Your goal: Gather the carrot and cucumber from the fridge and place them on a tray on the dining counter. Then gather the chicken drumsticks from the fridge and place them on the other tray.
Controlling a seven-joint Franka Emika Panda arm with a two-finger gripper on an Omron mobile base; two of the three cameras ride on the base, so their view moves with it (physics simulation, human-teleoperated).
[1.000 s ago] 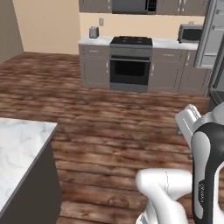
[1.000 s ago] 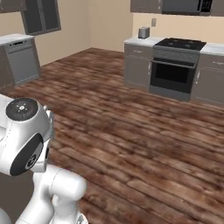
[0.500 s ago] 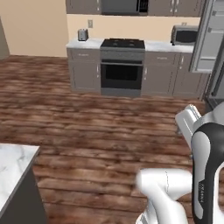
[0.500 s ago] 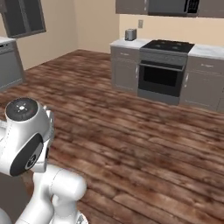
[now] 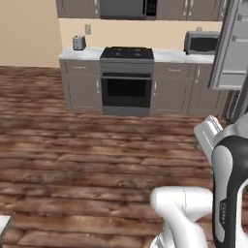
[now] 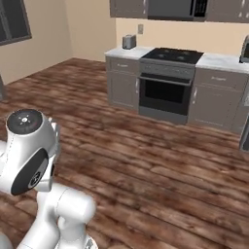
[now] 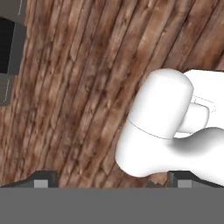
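While fingers (image 7: 113,179) gape empty, fridge (image 5: 231,46) cropped

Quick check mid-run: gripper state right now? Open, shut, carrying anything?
Gripper: open, jaws spread wide, nothing between the fingertips; it hangs over bare wood floor.

floor: dark brown wood-plank floor (image 5: 72,160), grained, low sheen | cabinets: grey matt-painted base cabinets (image 5: 82,89) | oven: black glossy glass-fronted oven (image 5: 127,92) | worktop: pale smooth stone-look countertop (image 6: 221,62) | toaster: small brushed-metal toaster (image 5: 78,43)
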